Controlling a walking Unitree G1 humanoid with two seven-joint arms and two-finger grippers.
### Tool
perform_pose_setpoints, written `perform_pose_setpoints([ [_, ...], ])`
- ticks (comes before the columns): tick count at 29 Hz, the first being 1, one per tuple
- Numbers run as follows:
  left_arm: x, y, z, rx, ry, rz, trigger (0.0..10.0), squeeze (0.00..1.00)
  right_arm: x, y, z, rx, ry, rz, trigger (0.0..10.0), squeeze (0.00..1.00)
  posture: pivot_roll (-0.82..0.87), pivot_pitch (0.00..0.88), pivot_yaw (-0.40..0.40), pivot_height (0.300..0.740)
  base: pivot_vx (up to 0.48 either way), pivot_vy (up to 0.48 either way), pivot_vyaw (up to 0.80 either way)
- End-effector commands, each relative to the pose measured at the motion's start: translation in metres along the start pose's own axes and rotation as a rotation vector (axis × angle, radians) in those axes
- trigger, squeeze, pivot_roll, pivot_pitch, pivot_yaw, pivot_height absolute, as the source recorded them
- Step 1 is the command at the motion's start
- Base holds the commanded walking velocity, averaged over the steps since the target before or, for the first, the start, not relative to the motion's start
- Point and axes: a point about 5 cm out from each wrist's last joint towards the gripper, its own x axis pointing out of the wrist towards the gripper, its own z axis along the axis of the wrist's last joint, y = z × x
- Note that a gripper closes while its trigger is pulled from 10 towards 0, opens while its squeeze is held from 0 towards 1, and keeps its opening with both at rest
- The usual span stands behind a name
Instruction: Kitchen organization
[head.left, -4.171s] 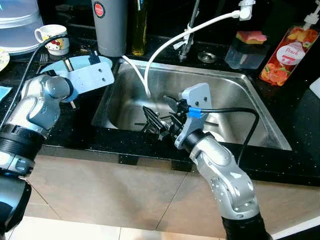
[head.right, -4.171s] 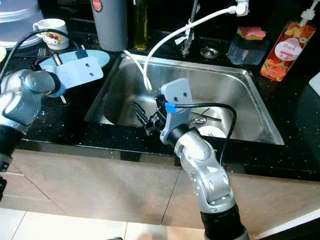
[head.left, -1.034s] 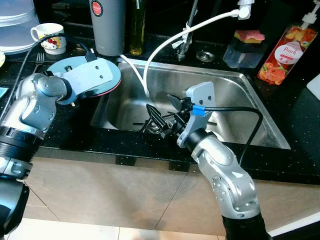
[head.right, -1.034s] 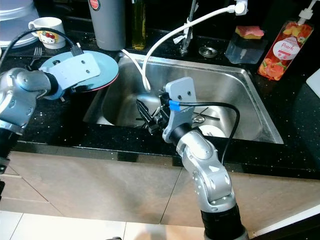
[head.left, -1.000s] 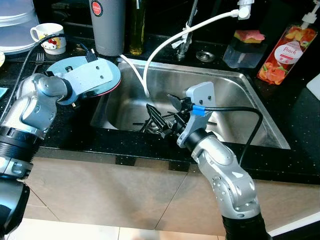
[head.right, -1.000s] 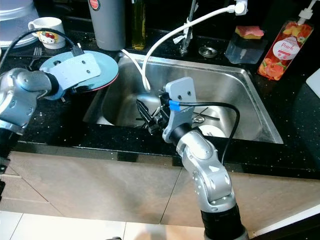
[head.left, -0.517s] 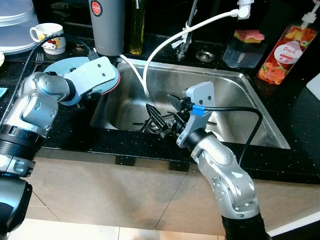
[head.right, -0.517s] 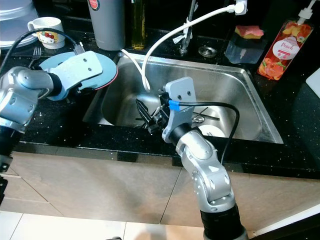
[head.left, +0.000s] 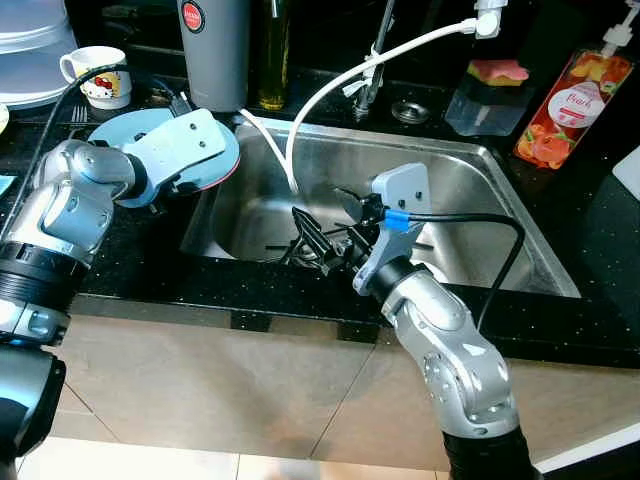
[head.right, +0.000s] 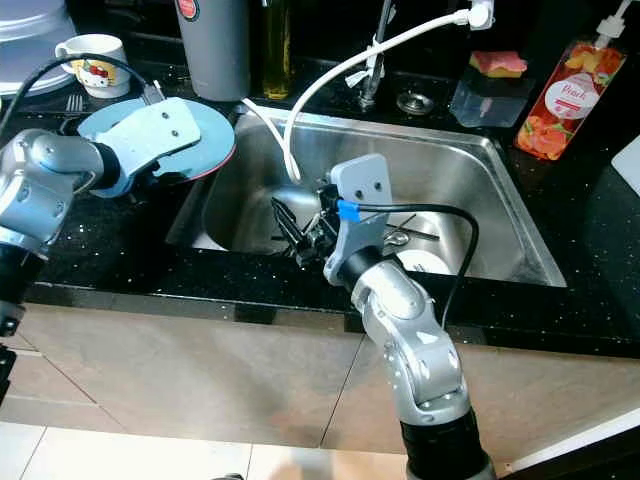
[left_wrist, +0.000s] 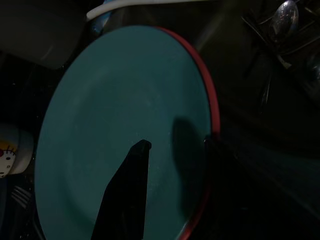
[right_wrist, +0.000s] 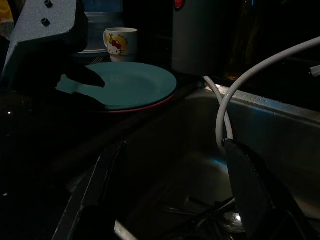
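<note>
Left tool open at teal plate, red-rimmed, at bench edge beside sink. Right tool spread wide over sink. Hello Kitty mug behind plate. Orange bottle label partly legible, "Peach".

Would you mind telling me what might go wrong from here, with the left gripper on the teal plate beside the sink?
The teal plate is not yet held by the left gripper, open at its edge, so it may tip or slip. Its rim overhangs the sink, where it could drop onto the cutlery. The white hose nearby could snag it.
</note>
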Motion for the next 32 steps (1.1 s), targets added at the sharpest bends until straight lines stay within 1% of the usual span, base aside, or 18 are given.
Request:
perform_pose_setpoints([
  [1, 0.005, -0.003, 0.008, -0.017, -0.029, -0.031, 10.0, 0.0, -0.002, -0.002, 0.0, 0.007, 0.004, -0.009, 10.0, 0.0, 0.27, 0.068, -0.082, 0.74, 0.0, 0.0, 0.0],
  [12, 0.006, -0.003, 0.009, -0.033, -0.041, -0.049, 10.0, 0.0, -0.002, -0.001, 0.0, 0.006, 0.002, -0.007, 10.0, 0.0, 0.27, 0.067, -0.081, 0.74, 0.0, 0.0, 0.0],
  [18, 0.007, -0.004, 0.005, -0.024, -0.021, -0.049, 10.0, 0.0, -0.002, -0.001, 0.0, 0.006, 0.001, -0.008, 10.0, 0.0, 0.27, 0.068, -0.082, 0.74, 0.0, 0.0, 0.0],
  [27, 0.009, -0.002, -0.005, 0.004, 0.034, -0.027, 10.0, 0.0, -0.002, -0.001, 0.0, 0.007, 0.001, -0.008, 10.0, 0.0, 0.27, 0.068, -0.082, 0.74, 0.0, 0.0, 0.0],
  [32, 0.009, -0.003, -0.009, 0.035, 0.065, -0.033, 10.0, 0.0, -0.002, -0.001, 0.0, 0.007, 0.0, -0.007, 10.0, 0.0, 0.27, 0.064, -0.083, 0.74, 0.0, 0.0, 0.0],
])
